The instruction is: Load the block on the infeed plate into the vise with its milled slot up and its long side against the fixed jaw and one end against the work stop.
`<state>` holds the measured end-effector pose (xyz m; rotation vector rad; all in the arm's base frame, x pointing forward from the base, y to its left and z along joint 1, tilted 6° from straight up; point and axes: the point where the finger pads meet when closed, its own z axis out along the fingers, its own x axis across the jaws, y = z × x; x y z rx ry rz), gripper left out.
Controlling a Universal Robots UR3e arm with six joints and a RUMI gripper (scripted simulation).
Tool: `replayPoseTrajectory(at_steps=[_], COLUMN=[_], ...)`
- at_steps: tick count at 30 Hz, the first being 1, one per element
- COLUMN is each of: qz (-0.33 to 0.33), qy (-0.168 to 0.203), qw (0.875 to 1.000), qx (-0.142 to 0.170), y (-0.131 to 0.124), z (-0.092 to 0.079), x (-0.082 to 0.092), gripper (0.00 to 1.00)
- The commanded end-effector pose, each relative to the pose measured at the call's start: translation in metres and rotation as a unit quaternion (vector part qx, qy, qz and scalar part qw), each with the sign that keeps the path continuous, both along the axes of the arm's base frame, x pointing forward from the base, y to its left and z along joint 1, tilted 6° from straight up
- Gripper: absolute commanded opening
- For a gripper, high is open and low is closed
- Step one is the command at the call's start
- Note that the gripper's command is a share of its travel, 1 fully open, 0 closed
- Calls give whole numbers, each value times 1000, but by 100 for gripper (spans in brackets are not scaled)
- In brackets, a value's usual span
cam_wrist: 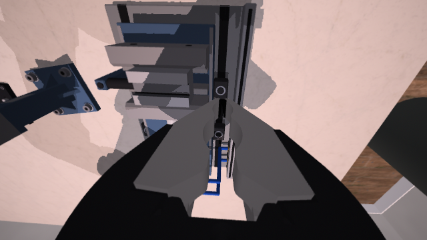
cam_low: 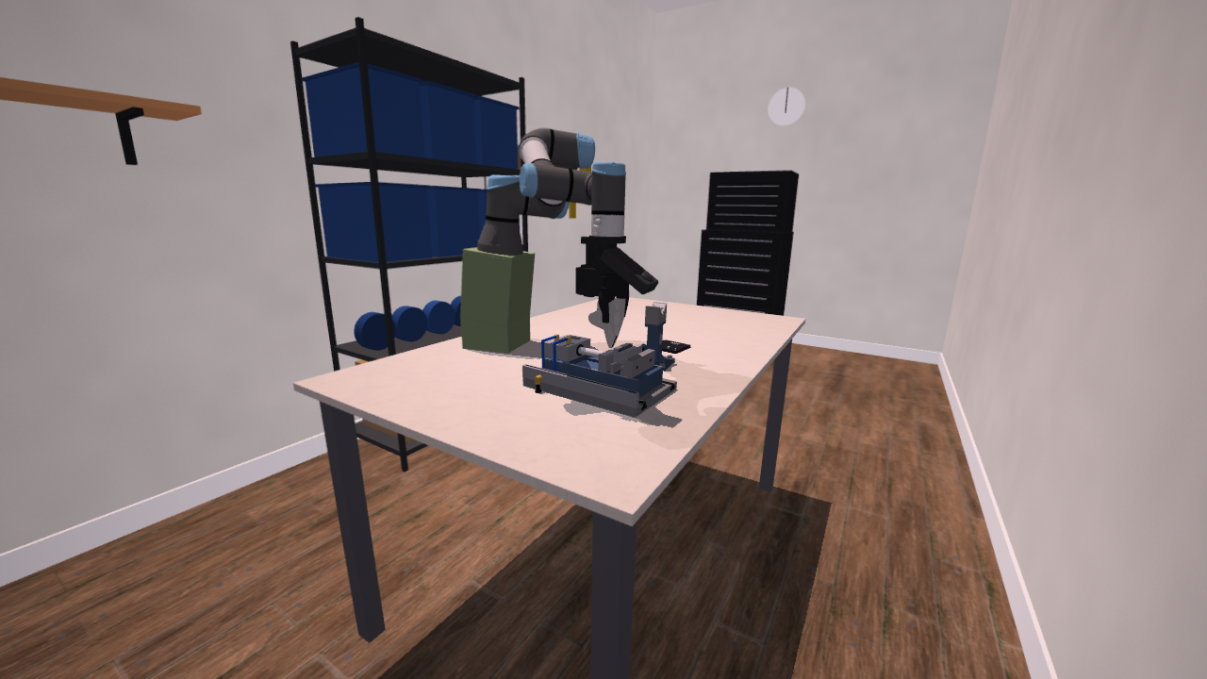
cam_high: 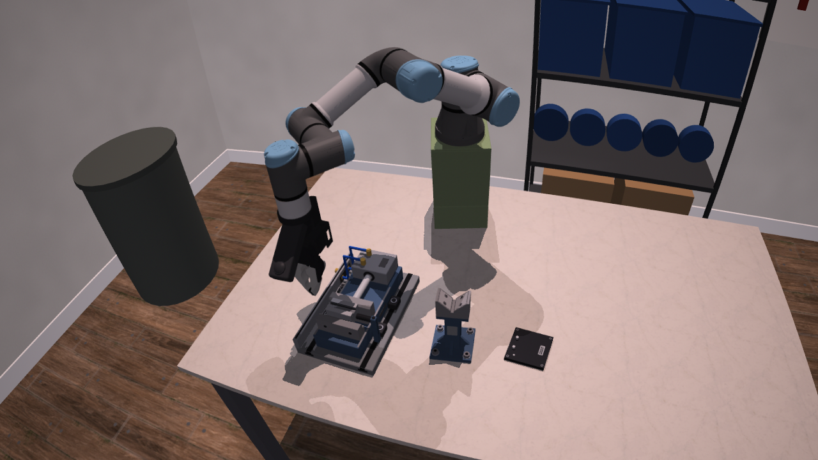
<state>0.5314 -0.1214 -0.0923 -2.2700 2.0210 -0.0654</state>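
Two fingers of gripper (cam_high: 312, 293) (cam_low: 611, 344) (cam_wrist: 223, 101) are pressed tog., nothing pinched, held above vise (cam_high: 365, 336) (cam_low: 599, 384) (cam_wrist: 213, 33) side rail. Part (cam_high: 337, 309) (cam_wrist: 158, 80) is seated betw. vise jaws, near fingertips, apart; V-block (cam_high: 452, 306) (cam_low: 655, 315) is set beyond.

The black two-jaw tool with grey tapered fingers (cam_high: 312, 290) (cam_low: 611, 344) points downward, shut — its fingertips together (nothing between them). The dark-grey and white jointed arm with light-blue caps (cam_high: 344, 96) (cam_low: 550, 183) arches out from its base, elbow raised — wrist bent down.
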Motion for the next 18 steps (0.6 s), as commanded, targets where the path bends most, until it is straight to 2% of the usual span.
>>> replayPoseTrajectory(at_steps=[1, 8, 18], qz=[0, 0, 0], qy=[-1, -1, -1], qw=[1000, 1000, 1000], qx=[-1, -1, -1], y=[-1, -2, -2], z=[14, 31, 42], x=[-1, -2, -3], gripper=[0, 0, 0])
